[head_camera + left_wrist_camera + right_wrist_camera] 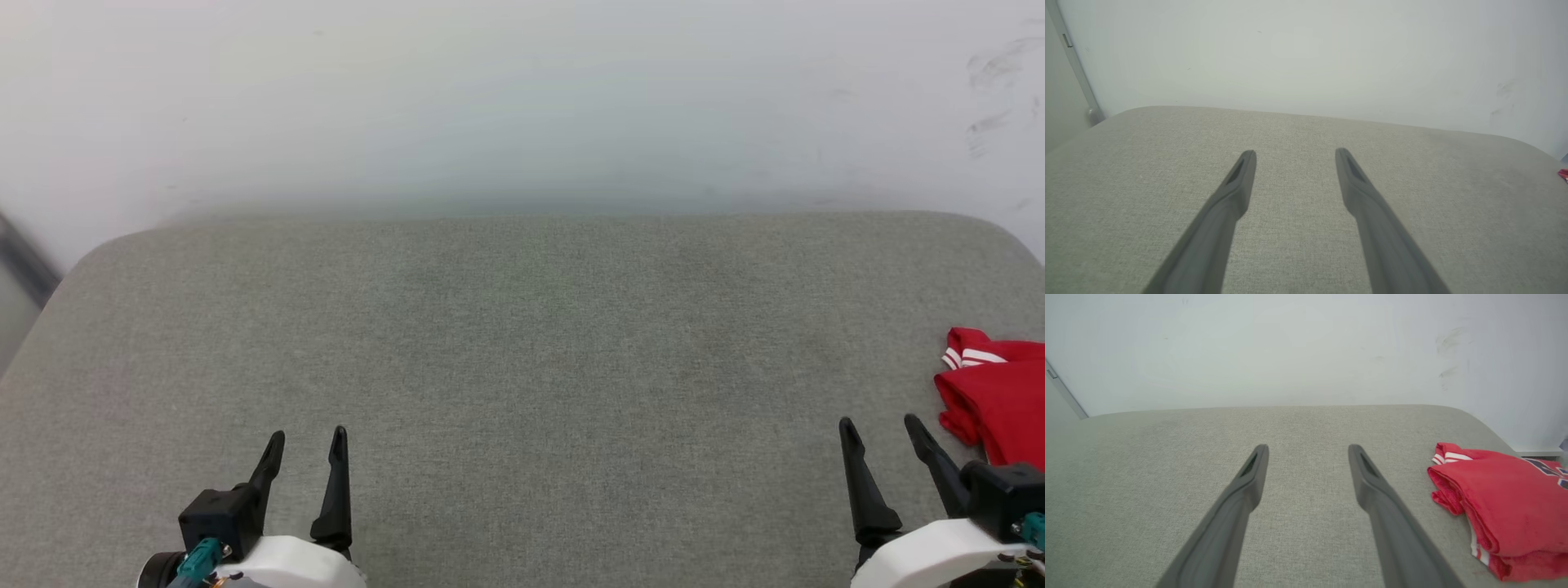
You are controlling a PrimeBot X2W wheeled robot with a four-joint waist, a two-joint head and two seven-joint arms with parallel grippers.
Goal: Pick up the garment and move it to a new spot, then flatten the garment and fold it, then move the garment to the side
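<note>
Red garment (998, 396): folded, near right edge of grey padded surface (522, 343) | left gripper (309, 434), right gripper (878, 421): both spread, empty | risk: right gripper may snag folds, nudging it off.

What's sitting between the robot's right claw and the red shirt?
Nothing. The right wrist view shows bare grey cushion between the open right gripper and the folded red shirt.
</note>
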